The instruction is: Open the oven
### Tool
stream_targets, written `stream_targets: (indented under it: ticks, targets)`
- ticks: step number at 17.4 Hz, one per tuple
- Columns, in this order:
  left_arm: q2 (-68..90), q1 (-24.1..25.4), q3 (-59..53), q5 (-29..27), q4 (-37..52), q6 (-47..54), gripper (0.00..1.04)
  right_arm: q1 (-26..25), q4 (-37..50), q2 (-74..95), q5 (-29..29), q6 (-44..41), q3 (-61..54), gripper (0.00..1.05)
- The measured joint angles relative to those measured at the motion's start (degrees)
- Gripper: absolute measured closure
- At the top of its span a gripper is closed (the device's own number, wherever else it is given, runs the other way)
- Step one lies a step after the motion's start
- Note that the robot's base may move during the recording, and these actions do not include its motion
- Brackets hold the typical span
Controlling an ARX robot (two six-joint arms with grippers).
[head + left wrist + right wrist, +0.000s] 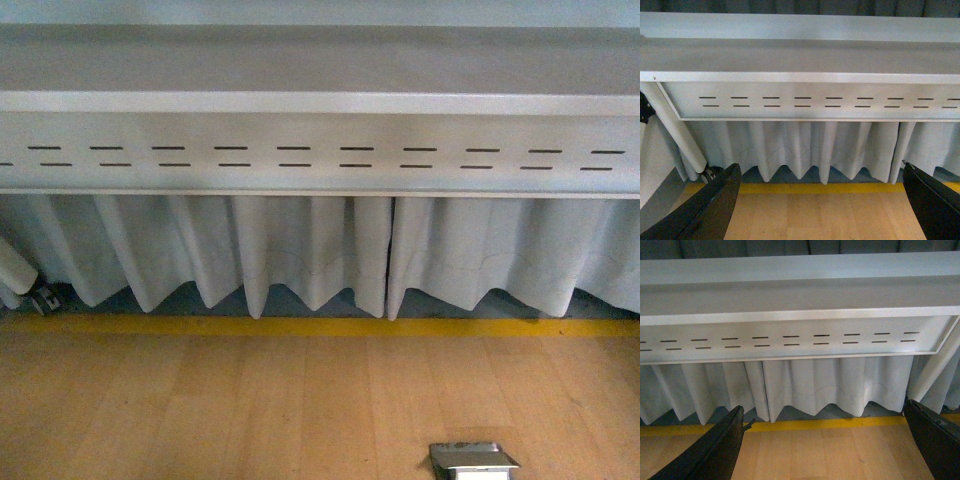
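The oven is out of view in every frame. My left gripper (822,200) is open, its two black fingers (710,210) spread wide with only wooden floor between them. My right gripper (824,442) is open too, its black fingers (715,452) wide apart over the floor and holding nothing. Neither gripper shows in the front view.
A grey table underside with a slotted metal panel (320,155) spans the view, a white pleated skirt (320,250) hanging below it. A yellow floor line (320,326) runs along the wooden floor. A metal floor box (472,460) sits near the front. A white table leg (677,130) slants down.
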Motion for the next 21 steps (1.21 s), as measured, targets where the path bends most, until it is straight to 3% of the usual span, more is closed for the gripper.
stream_targets:
  ticks: [21]
  targets:
    - [0.0, 0.0, 0.0, 0.0, 0.07, 0.02, 0.07, 0.0, 0.0, 0.0, -0.02, -0.09, 0.0, 0.06]
